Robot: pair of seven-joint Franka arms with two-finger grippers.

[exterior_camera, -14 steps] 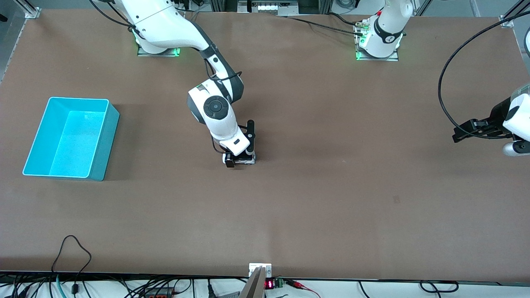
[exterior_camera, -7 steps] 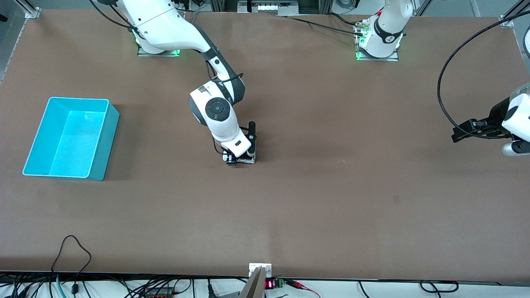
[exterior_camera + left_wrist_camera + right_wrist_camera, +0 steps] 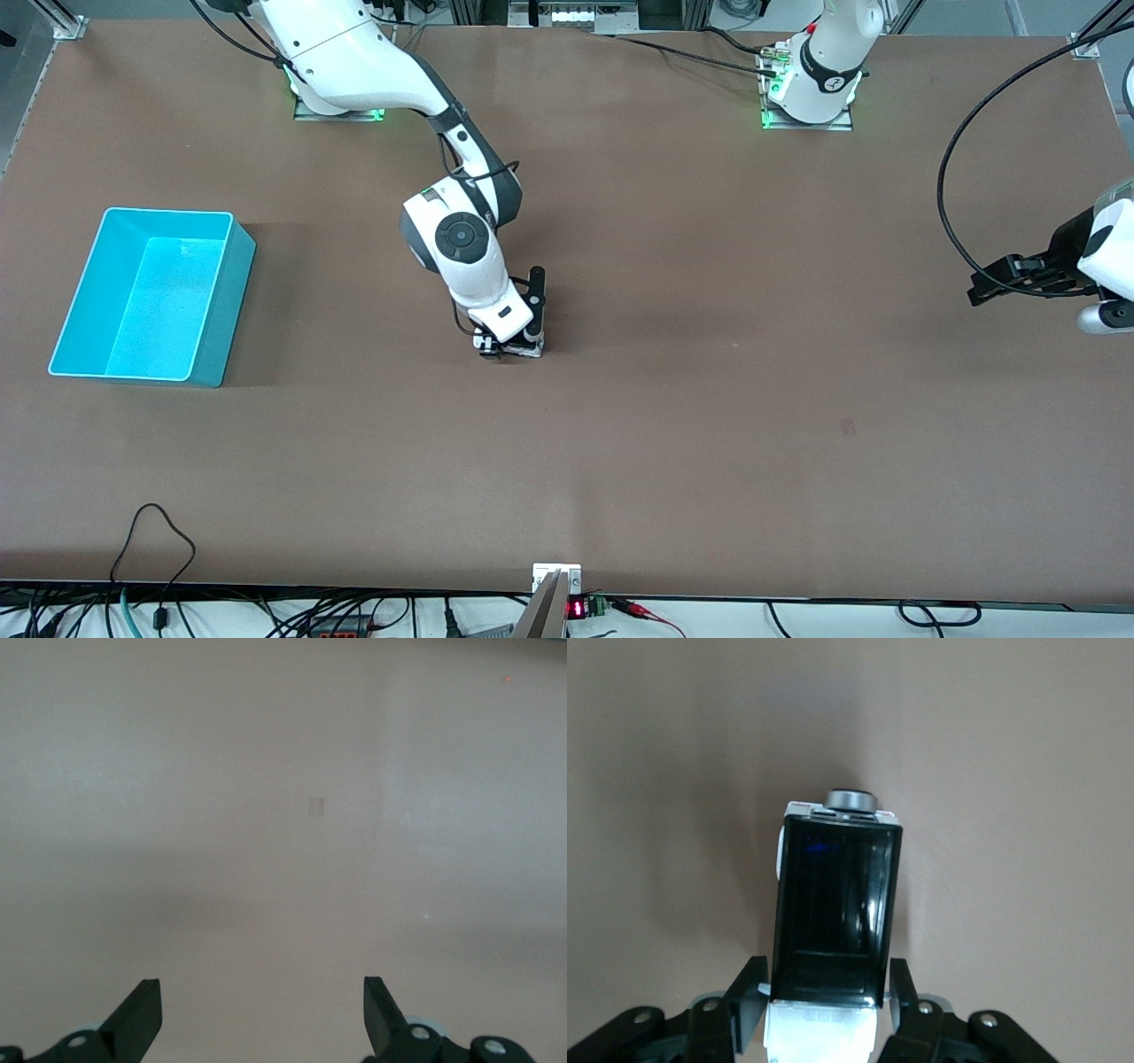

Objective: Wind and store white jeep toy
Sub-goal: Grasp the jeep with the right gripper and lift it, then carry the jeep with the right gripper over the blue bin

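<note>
Two end effectors, right clenched on white jeep toy, mostly hidden mid-table, left released, waiting.

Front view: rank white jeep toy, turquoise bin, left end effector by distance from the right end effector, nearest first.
1. white jeep toy: between the fingers of the right end effector, mid-table.
2. turquoise bin: at the right arm's end of the table, nothing in it.
3. left end effector: open, waiting over the left arm's end of the table.

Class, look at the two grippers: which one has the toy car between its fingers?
The right gripper, at mid-table, clamps the white jeep toy. The left gripper waits open over bare table at its own end.
</note>
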